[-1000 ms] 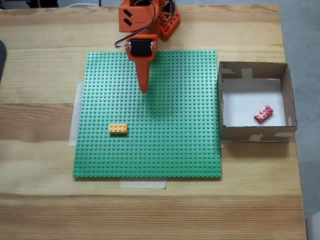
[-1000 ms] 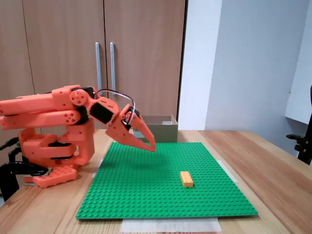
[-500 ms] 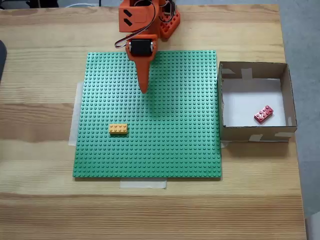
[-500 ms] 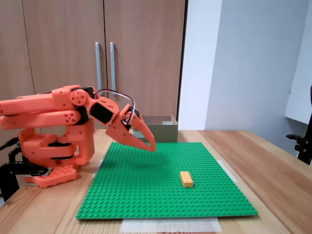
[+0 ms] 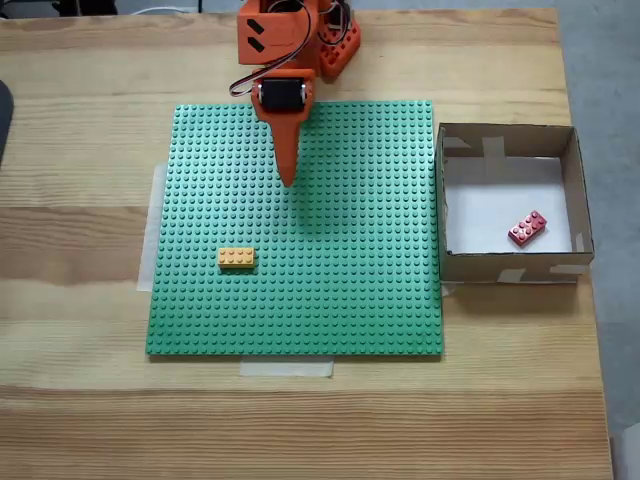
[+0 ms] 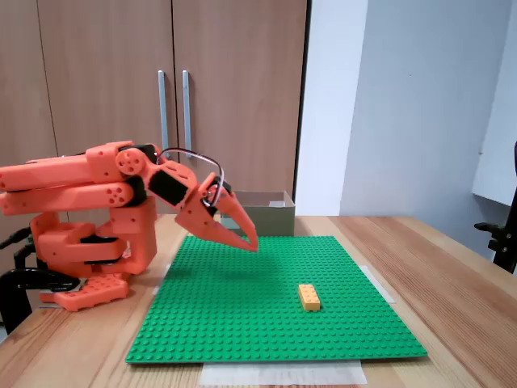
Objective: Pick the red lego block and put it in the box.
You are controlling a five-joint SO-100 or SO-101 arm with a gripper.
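Green studded baseplate [image 5: 330, 270] taped on wooden table [image 5: 80, 400], yellow-orange brick [image 5: 236, 258] on its left part, wooden cabinet doors [image 6: 161, 73] behind

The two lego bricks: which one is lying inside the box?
The red lego block lies on the white floor of the box. The yellow-orange brick sits out on the green baseplate instead.
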